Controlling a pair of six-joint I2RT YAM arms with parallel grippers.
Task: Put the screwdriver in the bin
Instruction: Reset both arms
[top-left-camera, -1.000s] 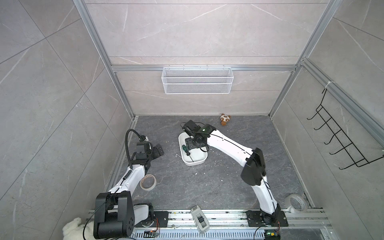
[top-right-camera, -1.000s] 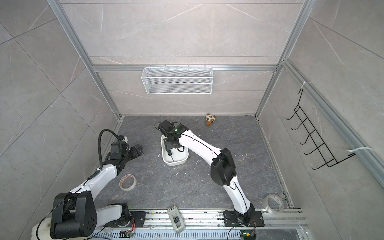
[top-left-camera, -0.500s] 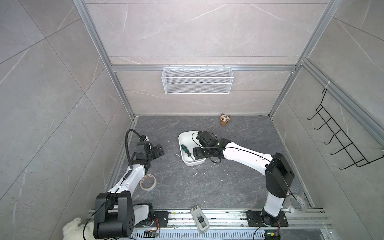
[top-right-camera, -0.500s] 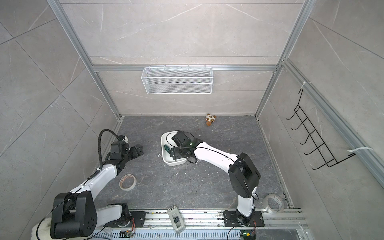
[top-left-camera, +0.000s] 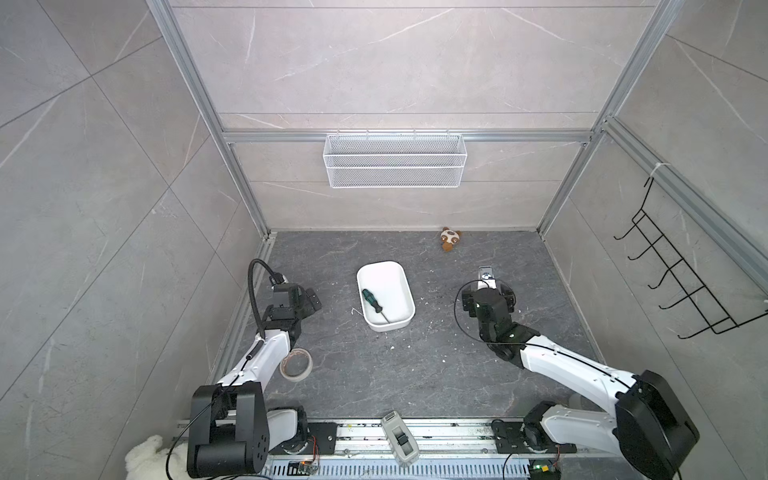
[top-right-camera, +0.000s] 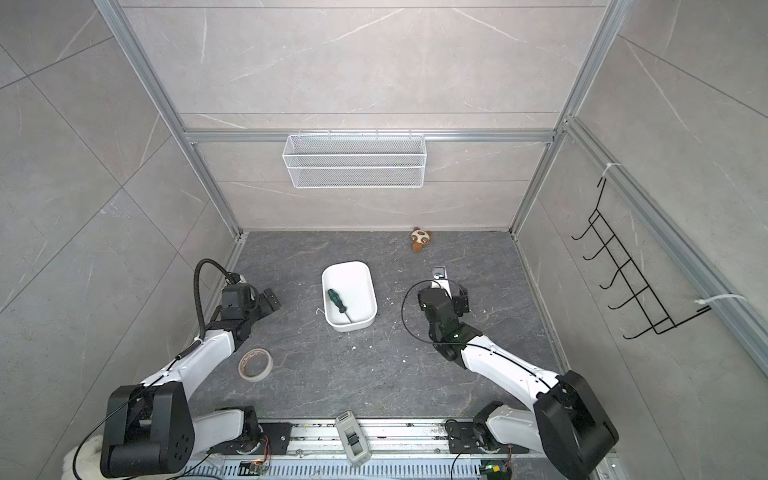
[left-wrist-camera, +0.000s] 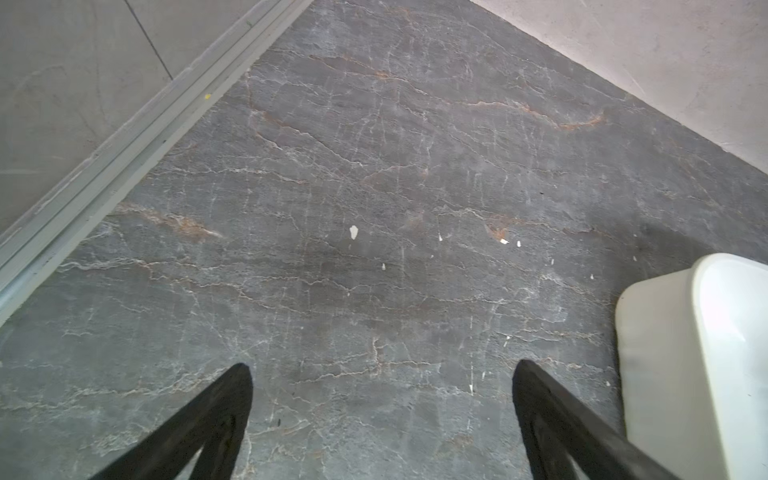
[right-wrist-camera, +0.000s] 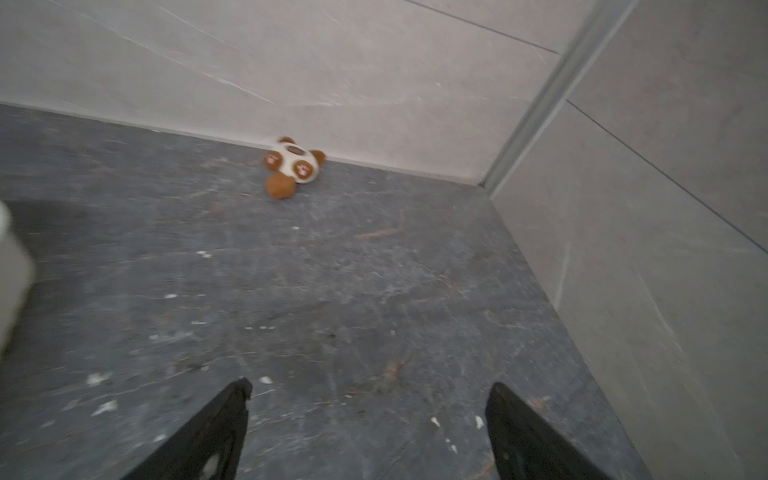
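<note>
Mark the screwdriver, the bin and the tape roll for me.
screwdriver (top-left-camera: 368, 296): in a top view, on its teal handle.
bin (top-left-camera: 391, 286): in a top view, on its bare inner floor.
tape roll (top-left-camera: 296, 377): in a top view, on the ring's near wall.

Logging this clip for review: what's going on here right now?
The screwdriver lies in the bin, and nothing touches it. The right gripper is open and empty, off to one side of the bin. The left gripper is open and empty too, over bare floor beside the bin. The task looks done.
</note>
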